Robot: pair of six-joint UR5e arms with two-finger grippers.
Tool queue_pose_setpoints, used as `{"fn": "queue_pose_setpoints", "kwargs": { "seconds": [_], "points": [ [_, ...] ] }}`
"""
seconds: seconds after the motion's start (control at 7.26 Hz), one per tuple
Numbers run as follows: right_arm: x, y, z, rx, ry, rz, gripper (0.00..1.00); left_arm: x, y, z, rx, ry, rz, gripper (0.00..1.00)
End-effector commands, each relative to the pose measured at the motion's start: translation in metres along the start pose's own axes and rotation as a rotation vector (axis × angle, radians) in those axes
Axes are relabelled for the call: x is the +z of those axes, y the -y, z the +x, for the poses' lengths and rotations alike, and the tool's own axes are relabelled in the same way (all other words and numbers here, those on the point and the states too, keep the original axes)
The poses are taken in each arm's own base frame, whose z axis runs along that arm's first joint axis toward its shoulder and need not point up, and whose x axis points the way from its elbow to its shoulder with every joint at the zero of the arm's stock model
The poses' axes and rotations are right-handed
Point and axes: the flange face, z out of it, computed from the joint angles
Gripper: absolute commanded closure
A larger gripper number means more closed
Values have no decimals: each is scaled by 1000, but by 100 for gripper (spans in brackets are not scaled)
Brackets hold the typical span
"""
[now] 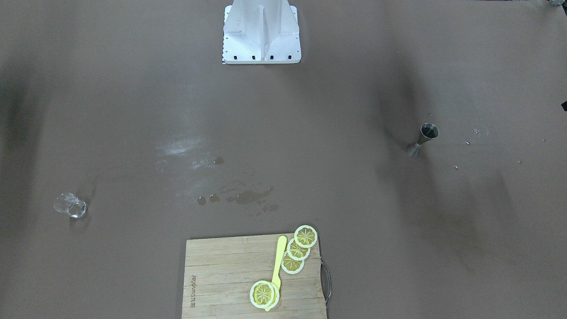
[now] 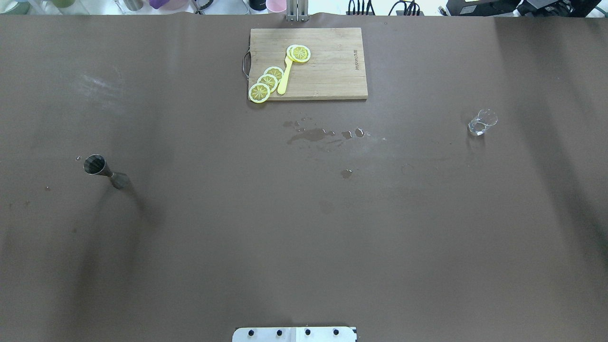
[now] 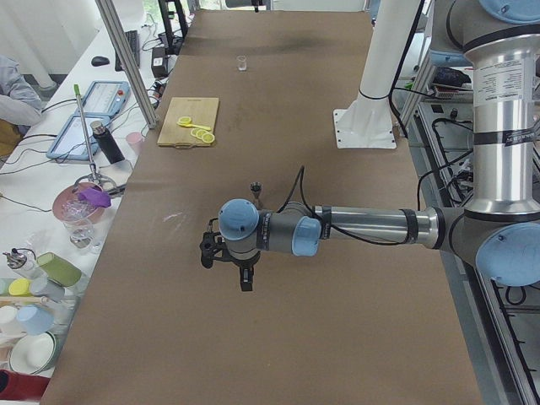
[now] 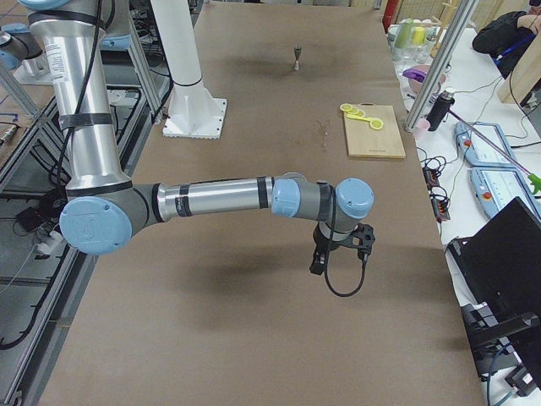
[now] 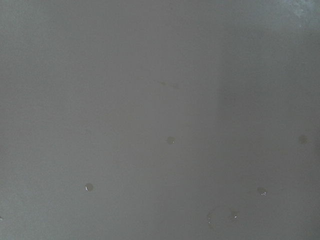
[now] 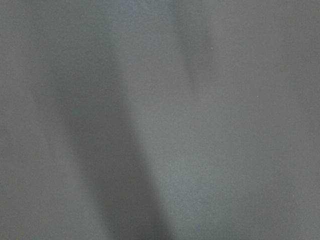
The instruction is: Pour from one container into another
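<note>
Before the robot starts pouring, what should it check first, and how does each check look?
1. Steel hourglass-shaped measuring cup stands upright: ok.
2. Small clear glass stands upright: ok.
3. Brown table between them dry: not ok, puddles mid-table.
4. Left hand open: cannot tell.
5. Right hand open: cannot tell.
6. Liquid in the measuring cup: cannot tell.

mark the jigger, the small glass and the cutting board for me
jigger (image 2: 107,172), overhead view, on its narrow waist.
small glass (image 2: 482,122), overhead view, on its clear side wall.
cutting board (image 2: 327,66), overhead view, on bare wood near its middle.
</note>
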Motion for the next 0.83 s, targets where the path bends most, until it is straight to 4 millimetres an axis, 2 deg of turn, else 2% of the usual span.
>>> {"fn": "queue_pose_setpoints", "kwargs": {
  "seconds": [0.0, 0.14, 0.28, 0.41, 0.55, 0.69],
  "points": [
    [3, -3, 19, -11, -9, 37, 0, 3, -27, -11, -6, 18, -9, 1],
    [4, -3, 19, -2, -13, 37, 0, 3, -38, -18, 118, 49, -16, 1],
    [6, -4, 21, 6, -14, 33, 0, -2, -43, -33, 131, 65, -9, 1],
    [7, -3, 23, 9, -13, 29, 0, -19, -52, -58, 78, 75, 31, 1],
    [8, -3, 23, 10, -12, 28, 0, -19, -71, -70, 46, 74, 32, 1],
    [8, -2, 25, 14, -10, 27, 0, -17, -71, -72, 43, 75, 28, 1]
  ]
}}
